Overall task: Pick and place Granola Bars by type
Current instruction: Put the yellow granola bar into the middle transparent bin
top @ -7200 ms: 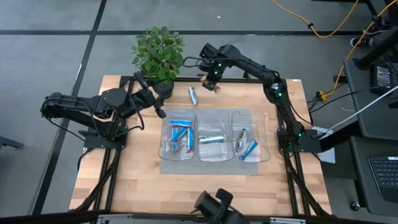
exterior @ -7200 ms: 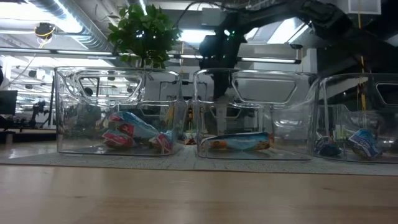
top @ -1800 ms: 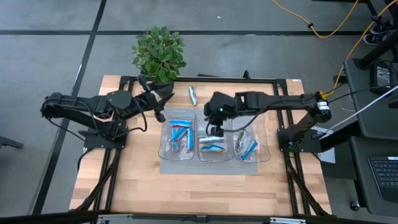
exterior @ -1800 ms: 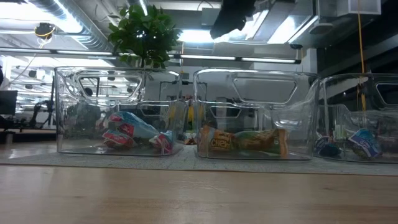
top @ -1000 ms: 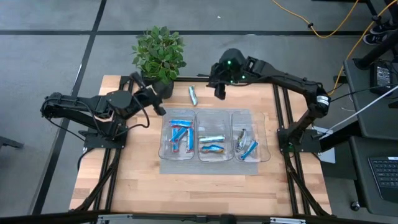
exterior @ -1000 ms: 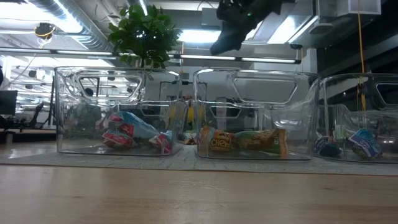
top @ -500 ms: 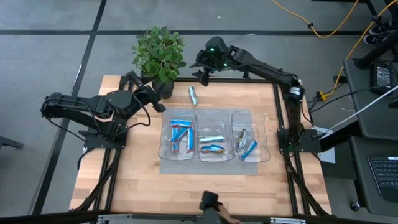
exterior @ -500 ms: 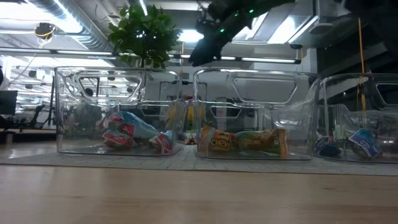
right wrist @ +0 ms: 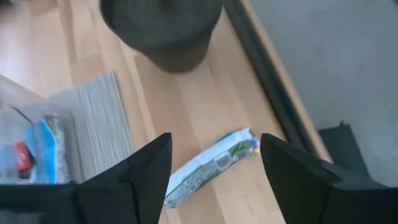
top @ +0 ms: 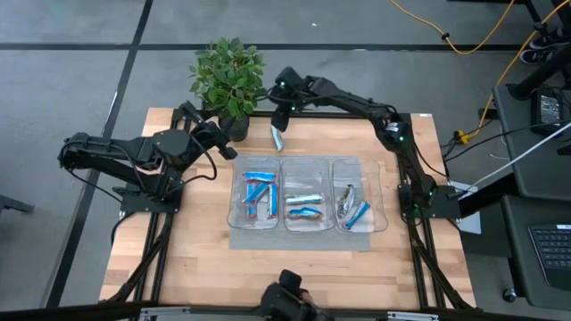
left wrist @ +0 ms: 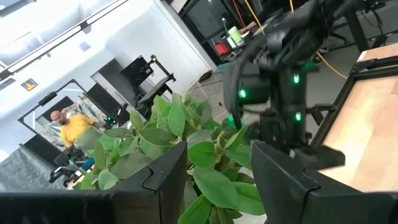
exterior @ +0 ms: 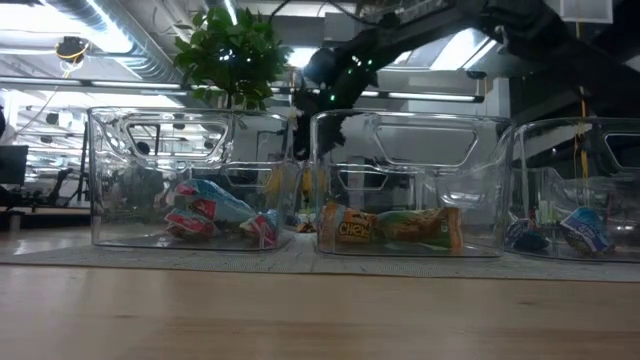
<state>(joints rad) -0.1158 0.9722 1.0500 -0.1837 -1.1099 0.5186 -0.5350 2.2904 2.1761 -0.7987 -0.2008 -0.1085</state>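
One loose granola bar [top: 277, 136] in a silver-blue and green wrapper lies flat on the wood near the table's far edge, beyond three clear bins. Other bars lie in the left bin [top: 259, 192], the middle bin [top: 303, 205] and the right bin [top: 353, 207]. My right gripper [top: 279, 116] hangs open well above the loose bar. In the right wrist view its fingers stand on either side of the bar [right wrist: 208, 165] without touching it. My left gripper [top: 219, 143] waits open by the plant pot, level, with leaves [left wrist: 205, 155] in front of it.
A potted plant [top: 227, 76] stands at the far left corner, its dark pot [right wrist: 161, 31] close to the loose bar. The bins sit on a grey mat [top: 303, 236]. A black frame rail [right wrist: 273, 93] runs along the far edge. Bare wood lies in front of the mat.
My right gripper has swung toward the table's left along the far edge, from over the far middle to well above the loose bar. The bar and the bins have not moved.
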